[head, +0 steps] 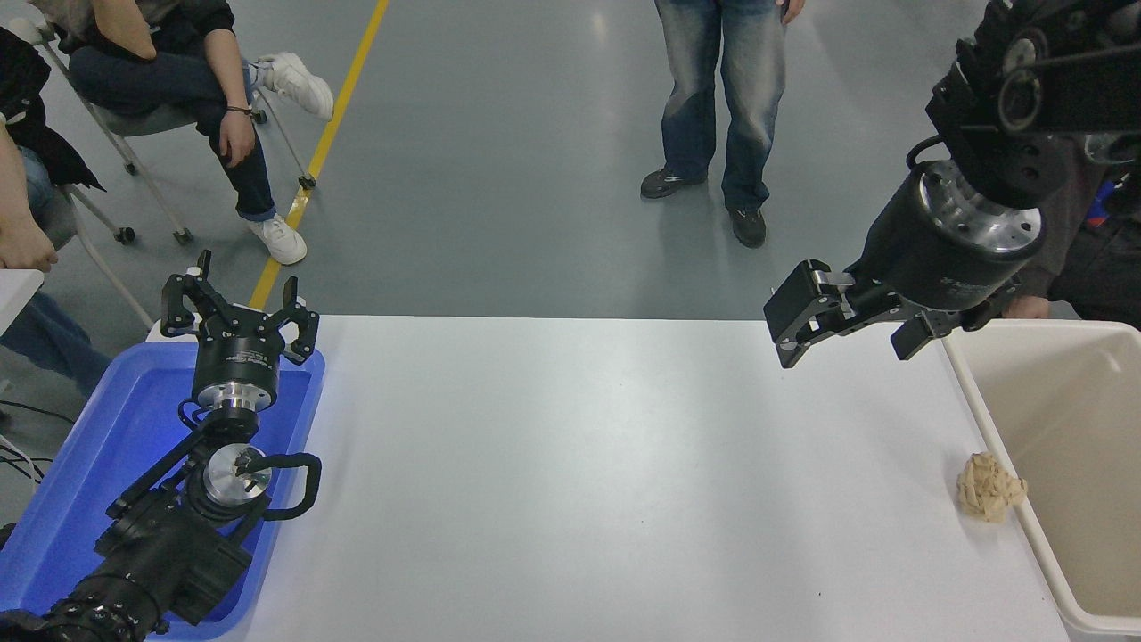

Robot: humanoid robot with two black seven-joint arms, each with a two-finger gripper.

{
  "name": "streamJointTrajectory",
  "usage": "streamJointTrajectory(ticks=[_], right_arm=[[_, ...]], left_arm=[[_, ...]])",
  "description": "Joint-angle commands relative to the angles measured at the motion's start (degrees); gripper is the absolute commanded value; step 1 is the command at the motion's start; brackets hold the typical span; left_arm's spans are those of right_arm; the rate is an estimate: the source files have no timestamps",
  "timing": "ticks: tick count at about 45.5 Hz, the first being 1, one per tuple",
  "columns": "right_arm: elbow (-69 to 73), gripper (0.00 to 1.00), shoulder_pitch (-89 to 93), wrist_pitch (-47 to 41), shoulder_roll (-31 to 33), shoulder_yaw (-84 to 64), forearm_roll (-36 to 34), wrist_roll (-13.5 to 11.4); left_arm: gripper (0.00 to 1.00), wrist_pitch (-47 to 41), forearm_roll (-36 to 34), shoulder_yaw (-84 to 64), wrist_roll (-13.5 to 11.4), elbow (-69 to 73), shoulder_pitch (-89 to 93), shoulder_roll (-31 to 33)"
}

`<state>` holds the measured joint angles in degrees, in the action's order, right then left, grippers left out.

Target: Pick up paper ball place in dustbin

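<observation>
The tan paper ball (989,486) lies on the white table (606,481) at its right edge, touching the outer rim of the cream dustbin (1065,428). My right gripper (847,334) hangs open and empty above the table's far right corner, well above and behind the ball. My left gripper (241,308) is parked open and empty over the blue tray at the lower left.
A shallow blue tray (80,473) sits at the table's left edge under my left arm. A person in jeans (722,98) stands beyond the far side. Seated people (178,80) are at the upper left.
</observation>
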<state>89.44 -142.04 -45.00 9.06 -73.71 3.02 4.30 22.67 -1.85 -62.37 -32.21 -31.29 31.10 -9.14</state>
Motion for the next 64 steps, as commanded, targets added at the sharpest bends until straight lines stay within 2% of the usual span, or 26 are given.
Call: streamJointTrajectory(ticks=[1, 15, 22, 29, 36, 43, 48, 55, 64], right_arm=[[-2.33, 1.00, 3.08, 0.00, -0.10, 0.50, 0.32, 0.00], [-4.53, 1.00, 5.81, 0.00, 0.17, 0.50, 0.58, 0.00], [-4.62, 1.00, 7.48, 0.00, 2.97, 0.32, 4.70, 0.09], [-4.62, 1.00, 10.11, 0.00, 9.21, -0.38, 11.99, 0.09], [-5.32, 1.00, 14.59, 0.00, 19.14, -0.20, 23.15, 0.18], [-12.08, 1.00, 22.67, 0.00, 29.07, 2.16, 33.44, 0.18], [-18.50, 1.00, 31.72, 0.00, 34.87, 9.27, 39.42, 0.18], [-28.08, 1.00, 50.44, 1.48, 38.40, 25.18, 46.10, 0.18], [-36.87, 1.00, 66.18, 8.52, 37.70, 36.44, 50.94, 0.09]], left_arm=[[0.99, 0.00, 0.00, -0.21, -0.05, 0.00, -0.08, 0.00], [0.99, 0.00, 0.00, 0.05, -0.05, 0.00, 0.01, 0.00], [0.99, 0.00, 0.00, 0.05, -0.05, 0.00, 0.01, 0.00], [0.99, 0.00, 0.00, 0.05, -0.05, 0.00, 0.01, 0.00], [0.99, 0.00, 0.00, 0.05, -0.05, 0.00, 0.01, 0.00], [0.99, 0.00, 0.00, 0.05, -0.05, 0.00, 0.01, 0.00], [0.99, 0.00, 0.00, 0.05, -0.05, 0.00, 0.01, 0.00], [0.99, 0.00, 0.00, 0.05, -0.05, -0.09, 0.01, 0.00], [0.99, 0.00, 0.00, 0.05, -0.05, 0.00, 0.01, 0.00]])
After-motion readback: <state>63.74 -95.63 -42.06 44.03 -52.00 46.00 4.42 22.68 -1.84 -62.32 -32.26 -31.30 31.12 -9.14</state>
